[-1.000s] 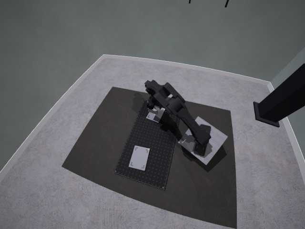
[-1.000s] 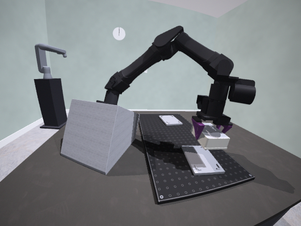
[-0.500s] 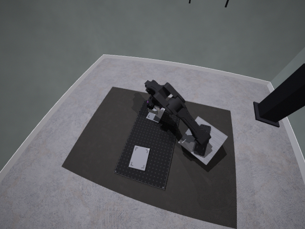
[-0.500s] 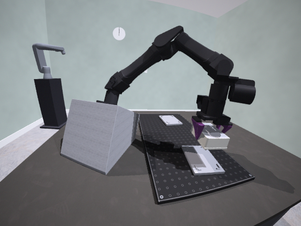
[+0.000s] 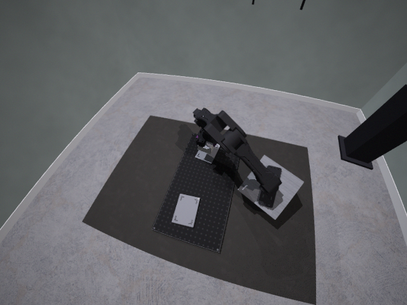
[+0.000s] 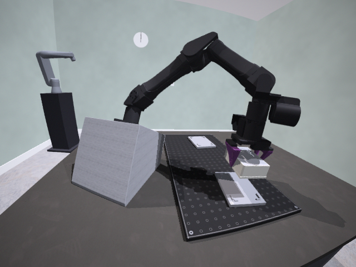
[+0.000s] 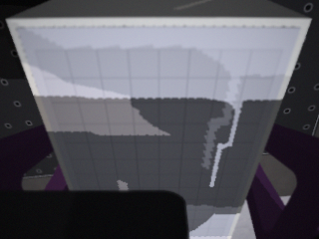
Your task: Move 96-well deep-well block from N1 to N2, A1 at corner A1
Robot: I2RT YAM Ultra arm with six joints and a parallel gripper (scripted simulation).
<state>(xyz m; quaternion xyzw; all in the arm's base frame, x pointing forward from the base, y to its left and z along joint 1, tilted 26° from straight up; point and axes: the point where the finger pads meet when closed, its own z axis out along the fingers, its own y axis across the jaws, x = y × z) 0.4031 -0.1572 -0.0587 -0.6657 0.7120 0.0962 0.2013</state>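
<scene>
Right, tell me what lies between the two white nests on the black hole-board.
Nothing stands there. In the top view, between the free nest and the nest under the fingers, only the bare dotted board and the arm's shadow show.

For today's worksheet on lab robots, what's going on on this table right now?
A single black arm has its gripper shut on the deep-well block, holding it in the air just above the near nest on the perforated base plate. The far nest carries nothing. The block has been carried across but not yet set down.
</scene>
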